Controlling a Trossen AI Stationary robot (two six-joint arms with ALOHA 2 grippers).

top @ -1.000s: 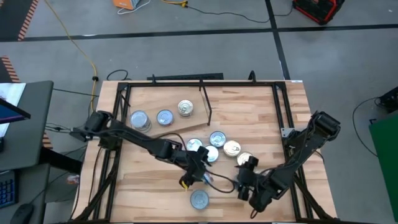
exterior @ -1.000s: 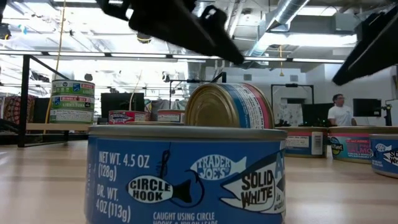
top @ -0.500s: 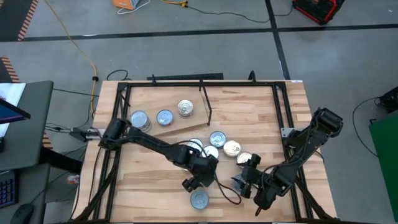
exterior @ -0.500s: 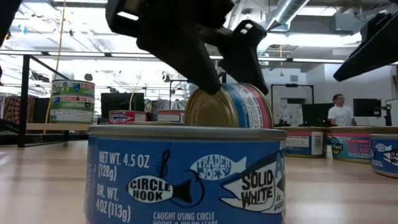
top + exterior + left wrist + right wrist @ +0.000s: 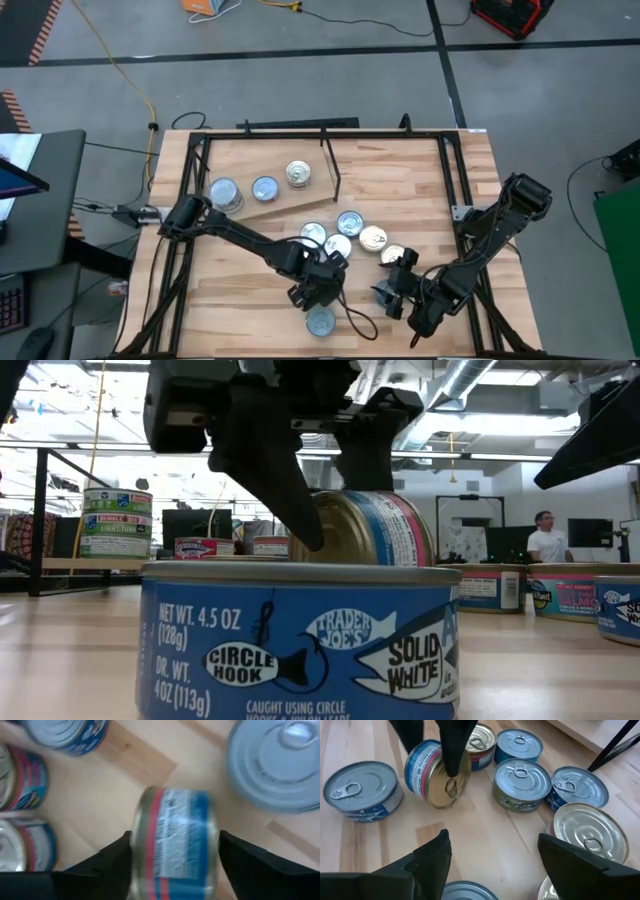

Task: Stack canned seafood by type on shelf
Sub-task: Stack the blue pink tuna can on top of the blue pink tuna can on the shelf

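Gold-lidded round tin with a pink-and-blue label (image 5: 439, 774), tipped on its edge near the tabletop's front, is straddled by the left gripper (image 5: 172, 851), its fingers spread at either face; whether they press it cannot be told. A grasp is judged in hand; closing, lifting and carrying to the light plywood shelf (image 5: 300, 192) would follow. The right gripper (image 5: 492, 851) waits agape nearby. Contact points are hidden.
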